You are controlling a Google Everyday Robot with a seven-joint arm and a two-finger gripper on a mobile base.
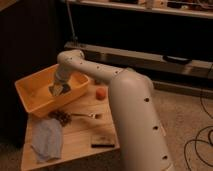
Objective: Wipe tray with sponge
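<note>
Grey gripper point(59, 89) sits low inside the yellow tray point(31, 101), left of frame centre, pointed down at the tray floor near its right-hand wall; it is together, but whether it is clamped on something thin cannot be told; a small pale patch shows at its tip, touching or just above the tray floor; it may be the sponge, but cannot be separated from the gripper itself.

White arm point(131, 102) runs from the lower right of the frame up over the table, bends at an elbow above the tray's far edge and drops into the tray; dark dots line its shell.

Tray rests on the upper-left corner of a wooden table point(80, 132), tilted diagonally to the table edges.

Other items on the table: small orange-red object point(101, 93) just right of the tray; dark clumped item point(61, 116) just below the tray's near corner; fork point(90, 115) beside it, to its right; blue cloth point(47, 140), crumpled, at lower left; flat dark block point(102, 141) near the table's lower-right edge.

Low shelving point(150, 56) crosses the upper frame; cables point(197, 145) lie on the floor at lower right.
</note>
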